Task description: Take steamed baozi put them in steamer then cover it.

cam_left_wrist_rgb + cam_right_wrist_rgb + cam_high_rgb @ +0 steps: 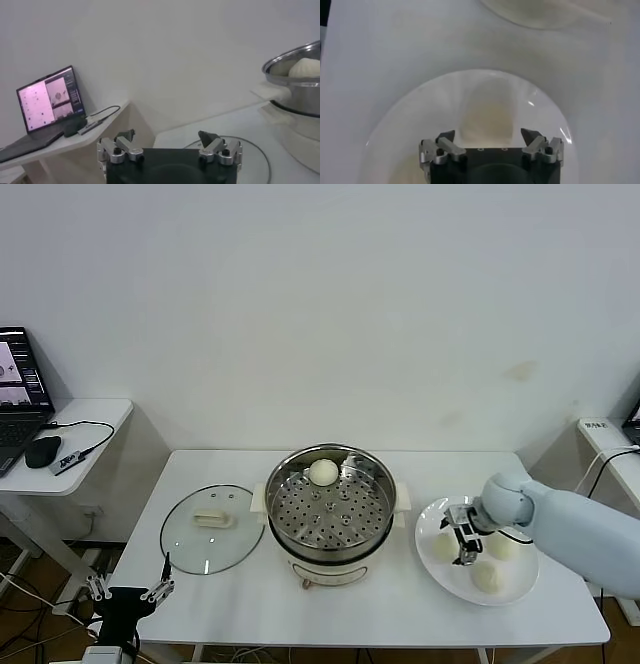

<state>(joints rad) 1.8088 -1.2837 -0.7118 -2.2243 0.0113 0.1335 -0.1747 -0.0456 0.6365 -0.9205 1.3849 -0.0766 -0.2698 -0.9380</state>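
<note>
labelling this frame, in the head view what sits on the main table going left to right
glass lid → steamer with one bun inside → right gripper, open over a bun → white plate with two more buns.

Open laptop (20, 399), mouse (42, 451) on side desk (95, 416).

No legible text on anything.
</note>
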